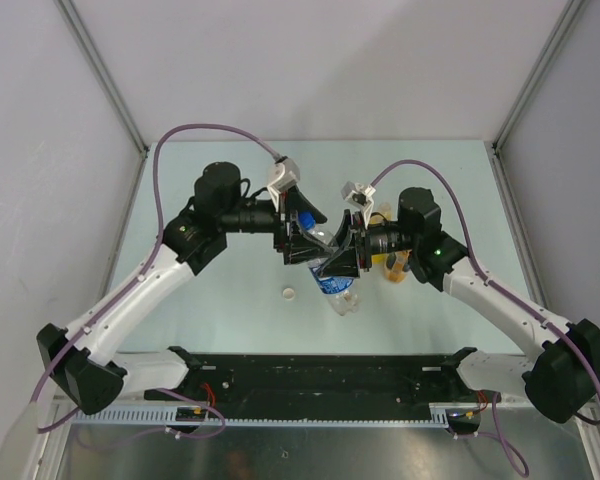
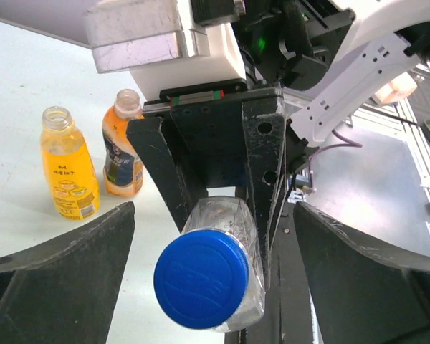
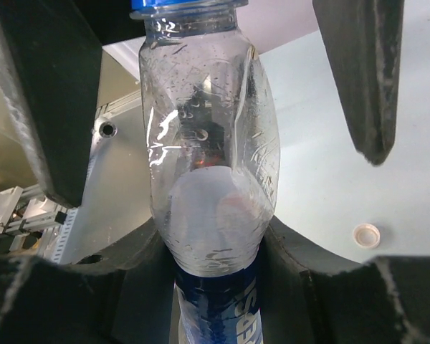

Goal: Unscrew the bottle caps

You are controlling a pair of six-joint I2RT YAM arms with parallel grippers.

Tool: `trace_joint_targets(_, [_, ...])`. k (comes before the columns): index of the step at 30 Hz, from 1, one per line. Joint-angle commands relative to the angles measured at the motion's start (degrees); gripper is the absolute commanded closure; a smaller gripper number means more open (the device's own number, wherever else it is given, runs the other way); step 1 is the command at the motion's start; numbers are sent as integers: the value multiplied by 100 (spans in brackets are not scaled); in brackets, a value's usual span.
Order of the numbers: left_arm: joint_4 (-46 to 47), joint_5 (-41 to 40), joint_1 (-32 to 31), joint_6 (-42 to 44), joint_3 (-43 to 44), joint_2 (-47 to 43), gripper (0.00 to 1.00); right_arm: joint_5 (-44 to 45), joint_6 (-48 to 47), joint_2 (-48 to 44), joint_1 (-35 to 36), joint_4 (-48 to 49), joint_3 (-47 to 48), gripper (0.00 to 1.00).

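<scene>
The clear water bottle (image 3: 208, 143) with a blue label (image 1: 337, 288) is held tilted above the table, and my right gripper (image 3: 211, 251) is shut on its body just above the label. Its blue cap (image 2: 201, 279) is still on the neck. My left gripper (image 2: 213, 206) is open, one finger on each side of the cap, with a gap on both sides. The tall yellow bottle (image 2: 68, 172) and the shorter dark-labelled orange bottle (image 2: 122, 154) stand uncapped on the table. A white cap (image 1: 289, 294) lies loose on the table.
The two open bottles stand beside the right arm (image 1: 395, 265). A black rail (image 1: 320, 375) runs along the near edge. Grey walls enclose the table on three sides.
</scene>
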Motion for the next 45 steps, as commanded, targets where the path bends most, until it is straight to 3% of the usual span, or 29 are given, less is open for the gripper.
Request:
trace_joint_targets(1, [137, -441, -18, 153, 321, -383, 2, 43, 85, -62, 30, 284, 264, 66])
trace_joint_targets(7, [131, -1579, -22, 226, 305, -857, 1, 276, 148, -83, 0, 294, 264, 66])
trace_joint_targets(11, [139, -2514, -19, 266, 67, -1251, 1, 899, 376, -137, -177, 229, 264, 67])
trace_joint_targets(15, [142, -2876, -16, 267, -203, -1479, 1, 1372, 757, -239, -531, 247, 264, 67])
trace_joint_targets(29, [300, -1361, -18, 85, -410, -882, 1, 2738, 1608, -1457, -897, 540, 262, 65])
trace_joint_targets(32, [754, -792, -31, -192, -411, -647, 1, 2775, 1712, -1628, -898, 664, 262, 65])
trace_joint_targets(37, [2638, -14, -143, -1192, -787, -377, 1, 2702, 1901, -1687, -902, 785, 258, 65])
trace_joint_targets(45, [3018, 213, -788, -1184, -307, 372, 1, 2675, 1986, -1742, -901, 797, 251, 65])
